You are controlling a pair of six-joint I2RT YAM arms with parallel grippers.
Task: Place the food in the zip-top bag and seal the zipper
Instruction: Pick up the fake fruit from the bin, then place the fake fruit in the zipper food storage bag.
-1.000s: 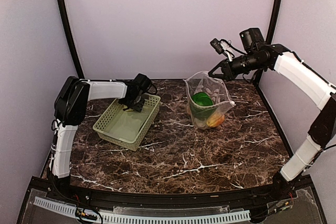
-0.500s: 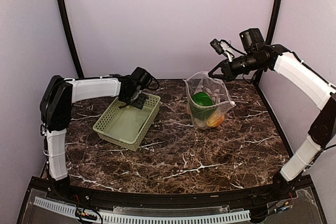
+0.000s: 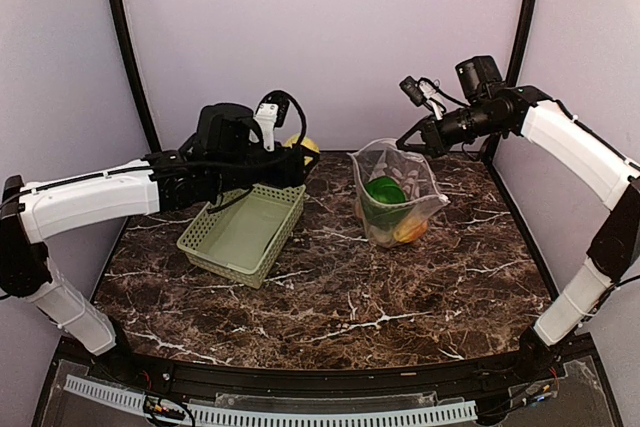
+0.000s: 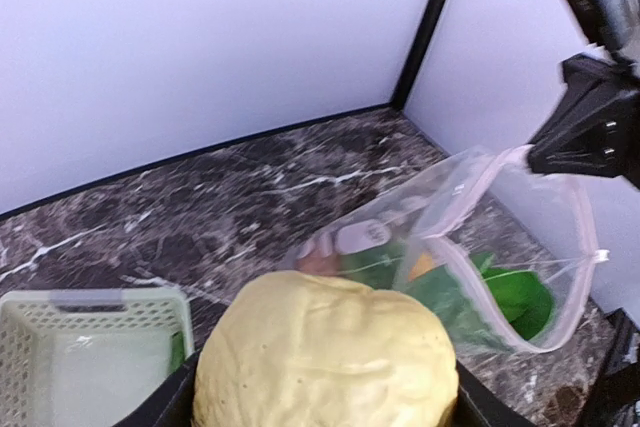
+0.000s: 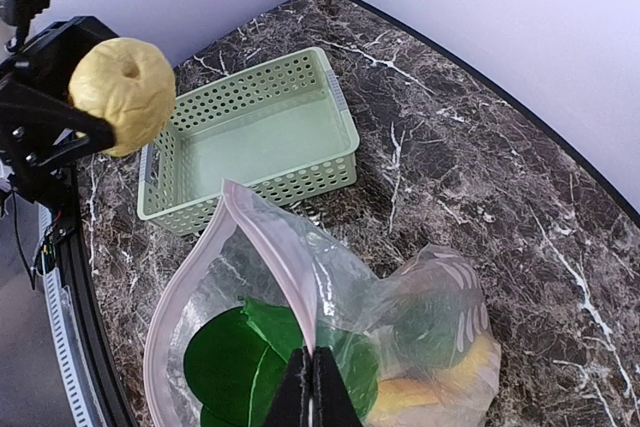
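1. Aloft in the left gripper (image 3: 297,158), a rounded yellow food piece (image 3: 304,145) is clamped between the two black fingers. It is clear of the table (image 3: 380,297) and sits over the far right corner of the light green basket (image 3: 225,265), on the side facing the bag.
2. Seen from the left wrist, the yellow food piece (image 4: 325,357) fills the lower middle of the view, its dimpled surface pale and matte. The bag's open mouth lies beyond it to the right.
3. The zip-top bag (image 3: 395,192), clear with white dots, rests on the marble-patterned table to the right of the basket and apart from it. Its mouth is turned upward and gapes wide.
4. The zipper (image 5: 185,282), a pinkish-white strip, runs round the rim of the open mouth and is unsealed, its two sides well apart.
5. The right gripper (image 3: 405,138) pinches the bag's rim at the middle of its far side. The right wrist view shows its fingers (image 5: 320,387) pressed together on the plastic, holding that edge up.
6. Inside the bag, the green leaves of the bok choy (image 5: 240,357) lie near the mouth, with its white stem showing from the left wrist. An orange piece (image 3: 408,232) sits low against the bag's bottom; other pieces there are too blurred by the plastic to tell apart.
7. The basket (image 5: 300,182) stands upright on the table left of the bag, set at an angle to the table's edges.
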